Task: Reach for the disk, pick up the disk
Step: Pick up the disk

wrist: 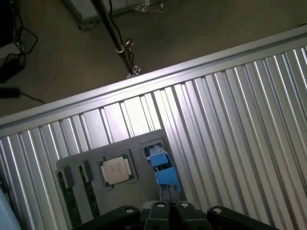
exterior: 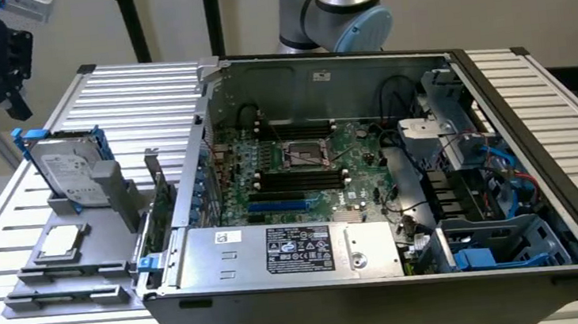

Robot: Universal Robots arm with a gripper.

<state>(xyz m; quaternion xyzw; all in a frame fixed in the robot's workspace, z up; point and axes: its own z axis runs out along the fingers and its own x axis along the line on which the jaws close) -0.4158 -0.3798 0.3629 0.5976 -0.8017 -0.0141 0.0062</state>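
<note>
The disk (exterior: pixel 65 169) stands upright on its edge in a grey holder (exterior: pixel 85 253) at the exterior view's left, its white label facing the camera and a blue bracket around it. My black gripper (exterior: pixel 14 107) hangs above and a little to the left of it, well clear of its top edge. In the wrist view the disk (wrist: pixel 163 168) appears edge-on as a blue strip, just ahead of my gripper (wrist: pixel 171 207), whose fingers are pressed together with nothing between them.
A small square silver chip (exterior: pixel 60 241) lies in the holder in front of the disk. An open computer case (exterior: pixel 375 170) fills the middle of the ribbed metal table (exterior: pixel 133 89). A black stand pole (wrist: pixel 115 38) rises beyond the table edge.
</note>
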